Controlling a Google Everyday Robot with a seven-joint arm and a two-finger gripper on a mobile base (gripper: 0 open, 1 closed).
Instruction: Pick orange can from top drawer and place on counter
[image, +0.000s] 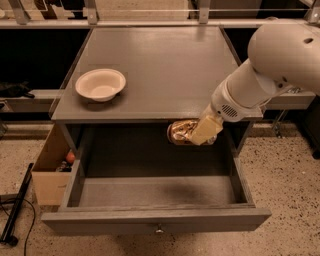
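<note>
The can (180, 132) is in the air, lying on its side, with its long way running left to right. The gripper (202, 136) holds it by its right end, with the fingers closed on it. The can hangs over the back part of the open drawer (155, 220), well above the drawer floor. It is right at the front edge of the counter (160, 60), just under the top. So the counter lies up and back from the can, and I think the can must go higher before it goes back, or it could bump the edge. The arm (270, 65) comes in from the right side, over the right corner of the counter. The counter is flat and grey, with lots of bare room in the middle and on the right. A bowl (100, 84) sits on the left part, well apart from the can. The can is round, so if it is put down on its side it may roll. A box (49, 172) stands on the floor to the left of the drawer.
</note>
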